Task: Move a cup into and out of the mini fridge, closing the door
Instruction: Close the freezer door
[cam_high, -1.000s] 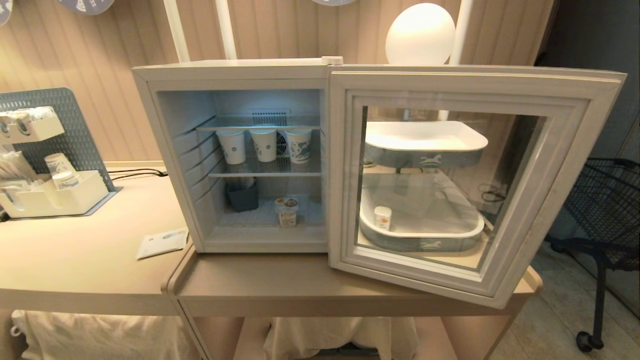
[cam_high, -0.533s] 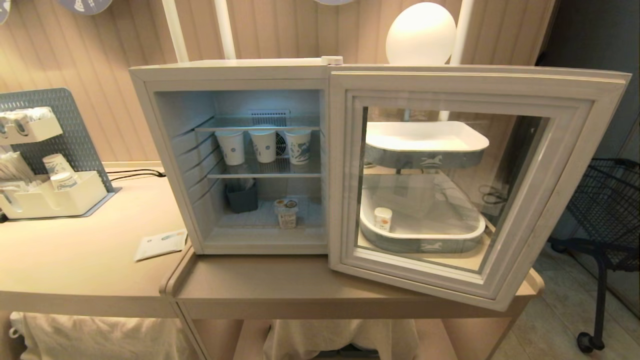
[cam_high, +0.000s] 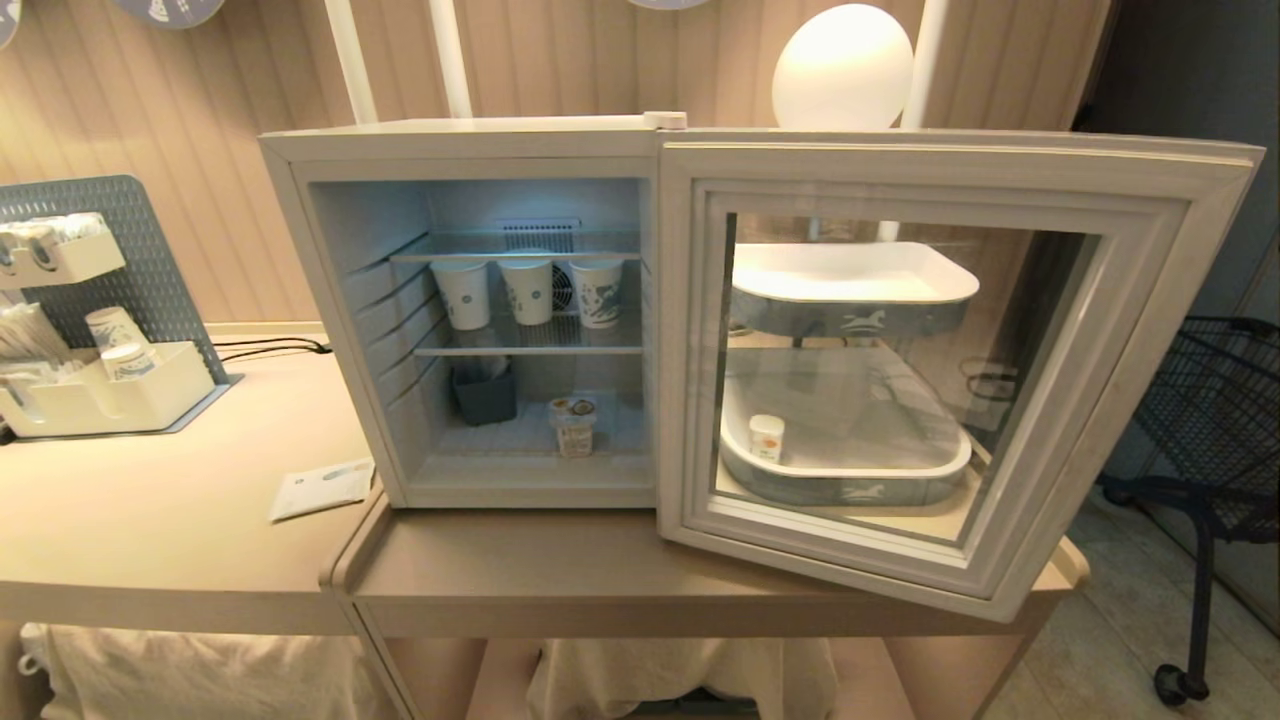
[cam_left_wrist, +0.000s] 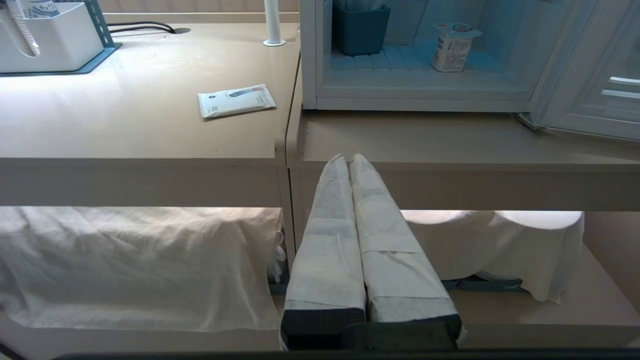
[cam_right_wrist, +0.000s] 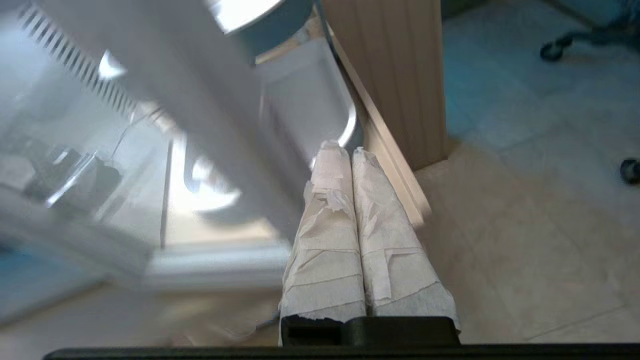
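Below, right tool (cam_right_wrist: 340, 150) pressed together beside the door (cam_right_wrist: 200, 130).

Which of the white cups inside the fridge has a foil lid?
The short cup on the fridge floor, beside the dark bin. The three paper cups on the shelf above are taller and open-topped.

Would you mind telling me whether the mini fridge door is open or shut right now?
Open. The door is swung wide to the right, leaving the mini fridge interior and the cup on its floor exposed.
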